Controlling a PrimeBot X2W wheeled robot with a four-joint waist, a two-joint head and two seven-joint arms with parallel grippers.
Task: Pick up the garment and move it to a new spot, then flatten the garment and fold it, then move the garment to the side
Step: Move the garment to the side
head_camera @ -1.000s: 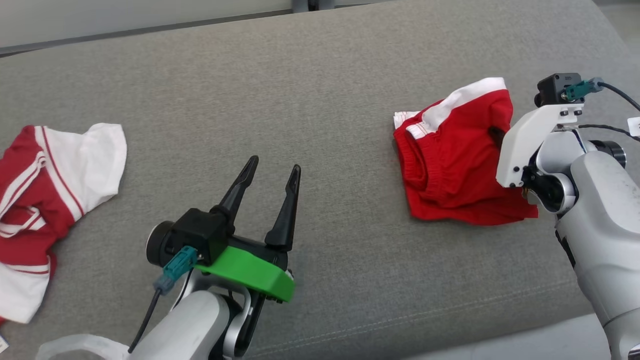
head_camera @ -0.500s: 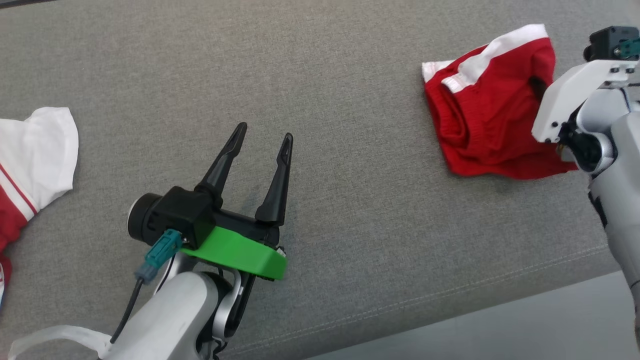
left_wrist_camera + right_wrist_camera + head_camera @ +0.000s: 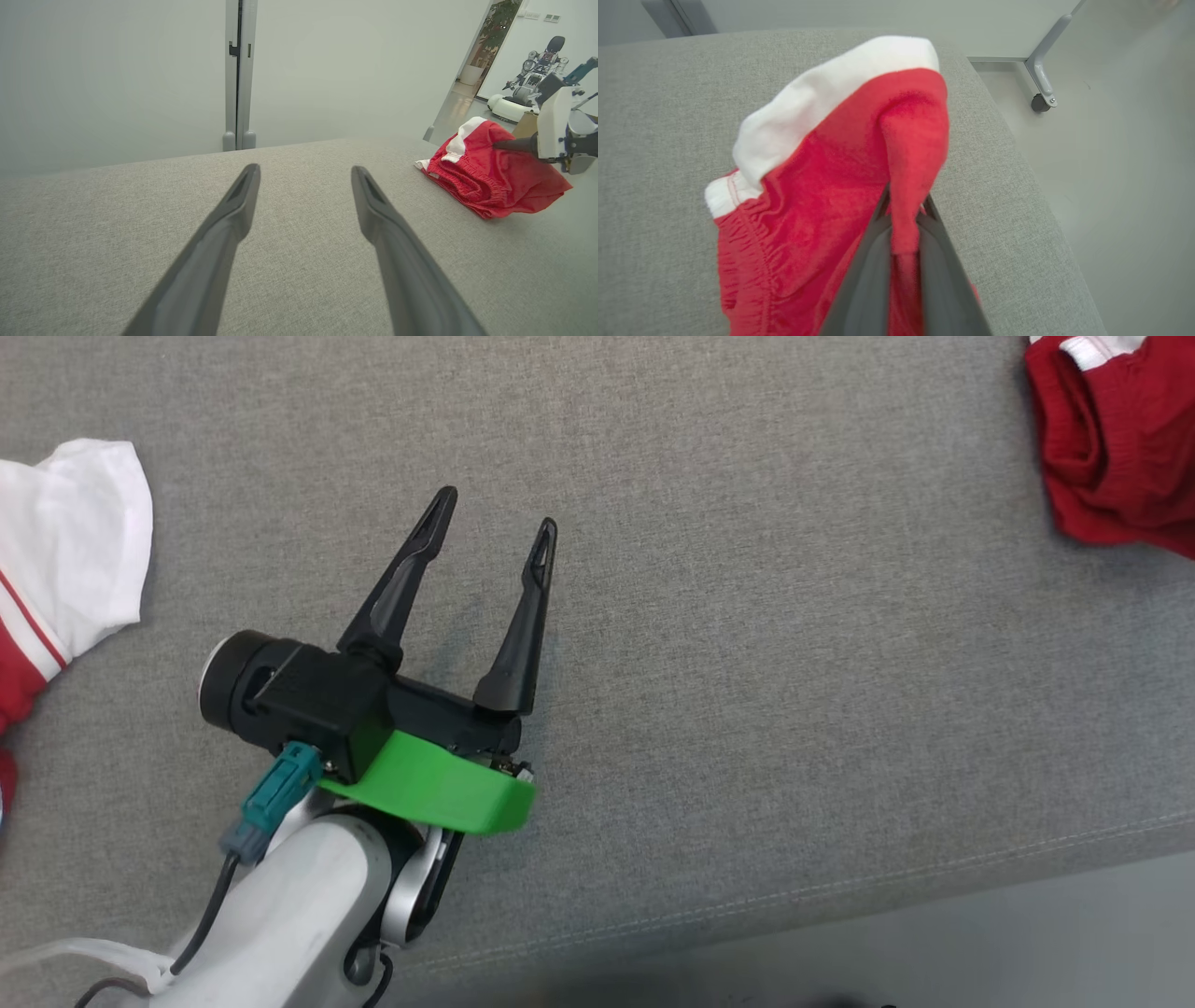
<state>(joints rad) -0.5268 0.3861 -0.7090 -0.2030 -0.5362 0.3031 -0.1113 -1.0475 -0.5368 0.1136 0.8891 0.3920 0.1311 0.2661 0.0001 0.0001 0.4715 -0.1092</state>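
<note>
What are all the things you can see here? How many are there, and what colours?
shorts: one, red with a white band, on the cushion's right side
shirt: one, white with red, at the left edge of the head view
cushion: one, grey fabric, under both clothes
other robot: one, white and black, far back in the room
potted plant: one, green, near that robot
wheeled leg: one, grey, on the floor past the cushion
left gripper: one, black on a green mount, over bare cushion, jaws open and empty
right gripper: one, dark on a white mount, jaws shut on a fold of the shorts
</note>
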